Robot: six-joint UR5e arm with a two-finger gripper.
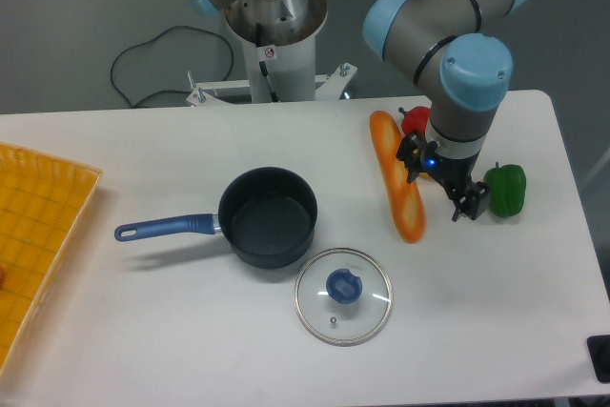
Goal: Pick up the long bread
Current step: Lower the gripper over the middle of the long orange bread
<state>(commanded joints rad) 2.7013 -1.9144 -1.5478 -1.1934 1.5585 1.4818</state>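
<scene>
Nearest the camera lies a round glass lid (343,295) with a blue knob and a thin metal rim, flat on the white bench (143,331). From the left, a yellow woven-looking tray (38,235) juts in at the bench edge. Next comes a dark pot (268,216), matte and round, its blue handle pointing left; it stands just above the lid and apart from it.

Right of the pot lies the long bread (396,176), a slim orange-golden baguette with rounded ends and a smooth, slightly glossy skin. It lies flat, running from far to near and tilting a little rightward toward the camera. It looks like a light, stiff plastic toy, so it should lift easily, though the smooth curved skin may slip. Gripping across its narrow width near the middle would keep it balanced.

Just right of the bread hovers the hand (442,182), black, with its fingers spread and nothing between them. A red pepper (414,119) peeks out behind the arm, and a glossy green pepper (506,190) sits right of the hand.
</scene>
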